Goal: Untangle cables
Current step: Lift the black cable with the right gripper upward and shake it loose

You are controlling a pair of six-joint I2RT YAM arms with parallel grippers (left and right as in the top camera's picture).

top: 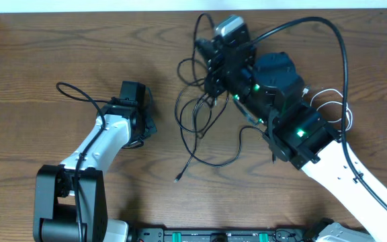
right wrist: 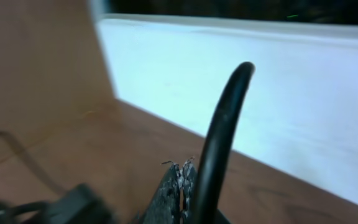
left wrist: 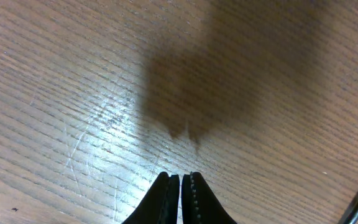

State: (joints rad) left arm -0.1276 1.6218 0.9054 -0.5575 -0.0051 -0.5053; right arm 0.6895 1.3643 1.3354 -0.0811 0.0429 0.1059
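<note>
Left arm: reaches from the near left corner of the worktop [top: 46, 54] toward its middle-left, wrist tipped downward.
Left tool [left wrist: 179, 180]: closed, empty, pointing at bare wood.
Right arm: stretches from the near right corner toward the middle of the far edge.
Right tool [right wrist: 183, 171]: closed, tips pressed together; I cannot tell whether a cord is pinched.
Cables [top: 197, 107]: black tangle at the worktop's centre beside the right arm.
White cord [top: 321, 93]: looped toward the right edge.

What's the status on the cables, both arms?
Left gripper shut, empty, over bare table. Right gripper shut at the black cables, tangled. White cable partly hidden by right arm.
</note>
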